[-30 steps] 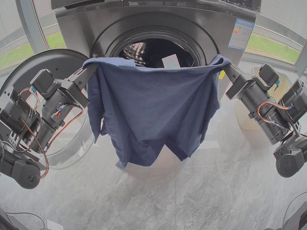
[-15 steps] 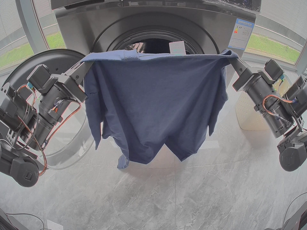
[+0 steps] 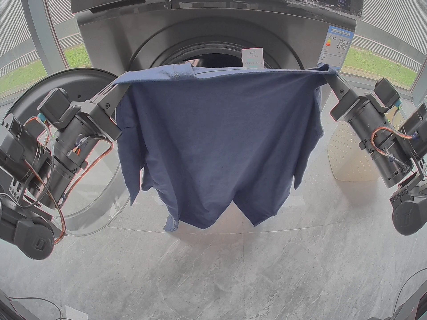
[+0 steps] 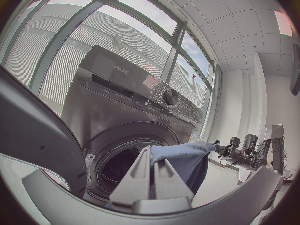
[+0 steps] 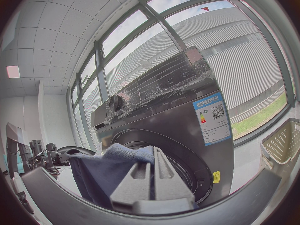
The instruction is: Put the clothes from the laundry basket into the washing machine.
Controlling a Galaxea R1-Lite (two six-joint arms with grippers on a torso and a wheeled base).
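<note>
A dark blue T-shirt (image 3: 218,138) hangs spread out in front of the washing machine (image 3: 213,32), stretched between both arms. My left gripper (image 3: 119,90) is shut on one shoulder of the shirt (image 4: 178,150), and my right gripper (image 3: 332,77) is shut on the other shoulder (image 5: 125,153). The top edge of the shirt runs level across the drum opening (image 3: 213,58) and hides most of it. A white label (image 3: 252,58) sticks up from the collar. The shirt's hem hangs above the floor.
The round machine door (image 3: 66,112) stands open at the left, behind my left arm. A beige perforated laundry basket (image 3: 351,156) sits on the floor at the right, beside my right arm. Grey tiled floor (image 3: 222,272) lies in front.
Both grippers have risen and moved apart, pulling the shirt taut and flat. The shirt's top edge now sits higher, covering more of the drum opening.
</note>
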